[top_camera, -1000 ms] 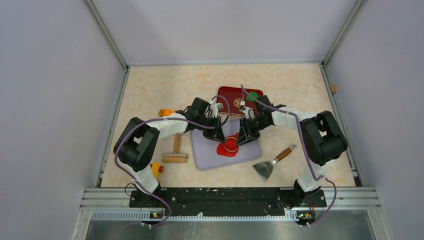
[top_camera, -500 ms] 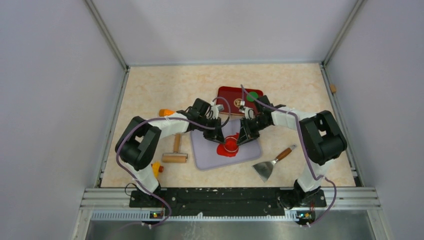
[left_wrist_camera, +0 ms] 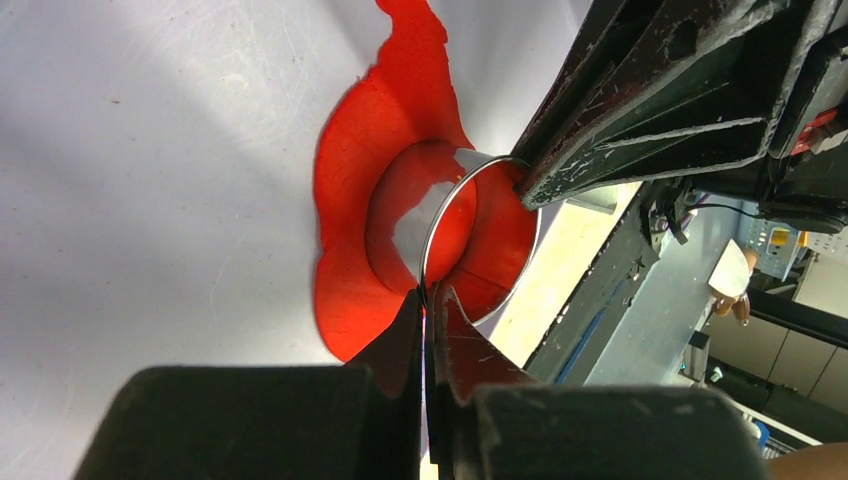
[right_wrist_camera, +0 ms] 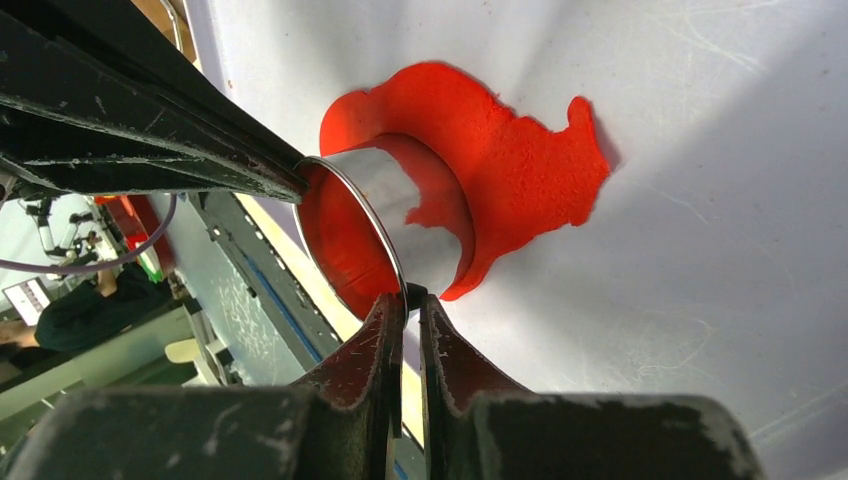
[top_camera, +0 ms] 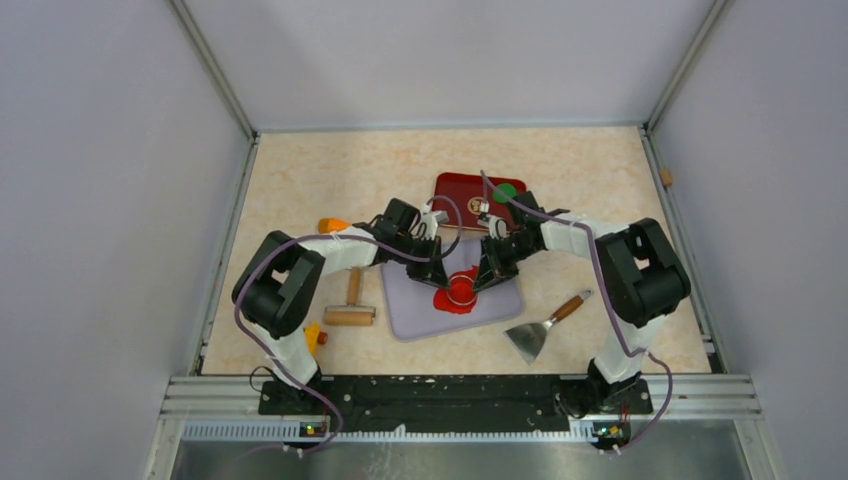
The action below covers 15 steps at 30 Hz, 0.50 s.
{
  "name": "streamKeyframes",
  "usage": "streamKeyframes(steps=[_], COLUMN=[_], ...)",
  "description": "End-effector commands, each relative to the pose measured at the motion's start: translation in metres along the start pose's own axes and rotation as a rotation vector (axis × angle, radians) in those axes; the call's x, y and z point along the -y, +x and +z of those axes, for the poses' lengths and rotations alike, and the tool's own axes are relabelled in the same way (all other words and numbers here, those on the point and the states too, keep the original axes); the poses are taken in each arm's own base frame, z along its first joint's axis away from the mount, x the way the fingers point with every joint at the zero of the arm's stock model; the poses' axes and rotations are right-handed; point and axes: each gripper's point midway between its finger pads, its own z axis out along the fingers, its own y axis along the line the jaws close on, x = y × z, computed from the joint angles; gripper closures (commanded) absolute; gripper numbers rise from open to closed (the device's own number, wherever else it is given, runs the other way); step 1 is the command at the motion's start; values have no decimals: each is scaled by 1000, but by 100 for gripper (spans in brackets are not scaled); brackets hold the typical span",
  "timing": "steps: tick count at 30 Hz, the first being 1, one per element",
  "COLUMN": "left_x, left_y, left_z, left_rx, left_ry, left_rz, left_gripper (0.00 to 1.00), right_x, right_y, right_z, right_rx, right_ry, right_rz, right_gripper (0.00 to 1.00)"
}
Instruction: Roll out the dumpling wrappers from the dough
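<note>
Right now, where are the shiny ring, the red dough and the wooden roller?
shiny ring (right_wrist_camera: 415, 215), right wrist view, on its metal wall.
red dough (right_wrist_camera: 520, 160), right wrist view, on the flat patch.
wooden roller (top_camera: 349, 316), top external view, on its barrel.

**My tally**

I count one flattened bright red dough patch (top_camera: 450, 303), one thin metal ring cutter (top_camera: 461, 290), one lilac board (top_camera: 405, 315), one green disc (top_camera: 505, 193), one dark red tray (top_camera: 455, 188), one wooden rolling pin (top_camera: 350, 312), one wood-handled scraper (top_camera: 545, 328), and two small orange objects (top_camera: 332, 225) (top_camera: 313, 337).
</note>
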Motion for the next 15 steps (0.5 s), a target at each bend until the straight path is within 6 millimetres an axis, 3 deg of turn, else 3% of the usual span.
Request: streamKeyframes(steps=[1, 9, 15], left_x=[-40, -59, -62], left_y=[40, 50, 47], left_z=[14, 22, 23], left_rx=[-71, -71, -67], left_ry=[-107, -142, -145], left_rz=[26, 71, 105], left_gripper=[100, 100, 100], right_x=[27, 36, 39], right_y=[16, 30, 43], right_z=[18, 27, 28], right_rx=[-36, -61, -89], right_ry=[115, 188, 194], right_rz=[-54, -71, -44], right_gripper=[100, 100, 100])
